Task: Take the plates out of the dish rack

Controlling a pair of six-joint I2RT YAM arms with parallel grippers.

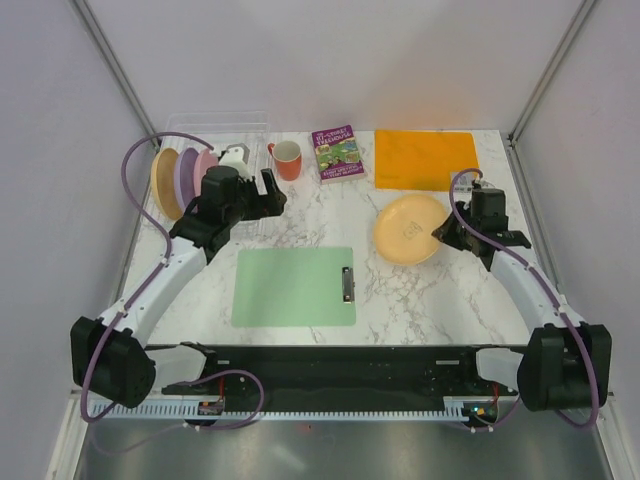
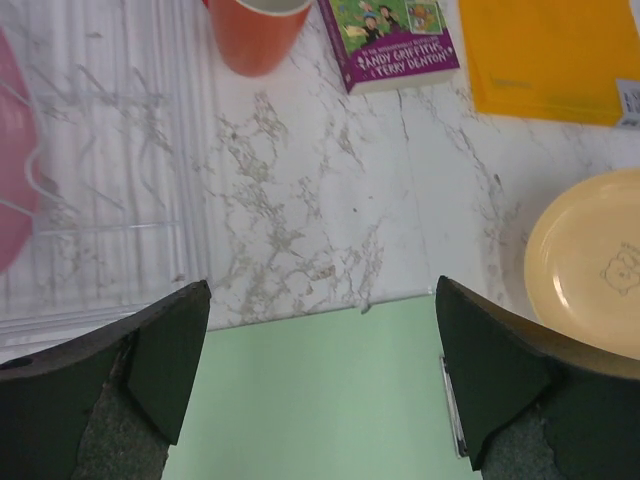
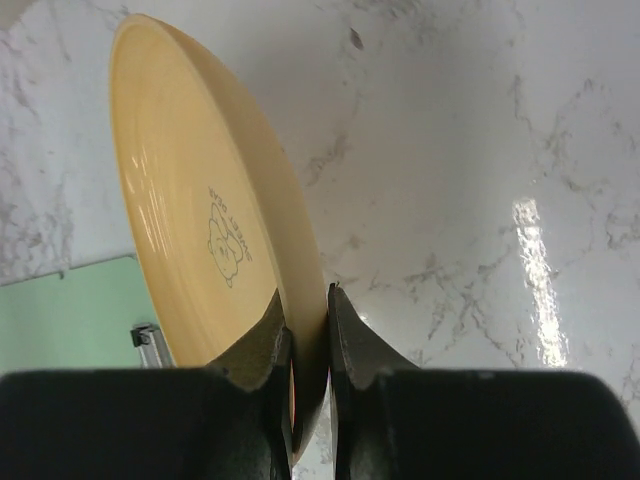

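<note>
Pinching the rim of the yellow-orange plate (image 3: pixel 200 200), the right gripper (image 3: pixel 308 300) is clenched on it just right of the green clipboard (image 1: pixel 290 285). The plate is tilted over the desk (image 1: pixel 400 300); whether its far edge touches it I cannot tell. The plate is round, shallow and glossy, with a small bear outline drawn at its centre. I judge it stiff and fairly light but slick, so the raised rim is the only sensible hold, and a one-edge grip may let it swing or slip if moved sharply. Beyond the clipboard's far left corner the left gripper (image 2: pixel 322 290) hangs released, grasping nothing, beside the clear dish rack (image 1: pixel 215 120). Farther back and left of the clipboard, the pink plate (image 1: pixel 206 162), lilac plate (image 1: pixel 186 175) and tan-yellow plate (image 1: pixel 164 184) stand upright in the slots, rims up for taking.
</note>
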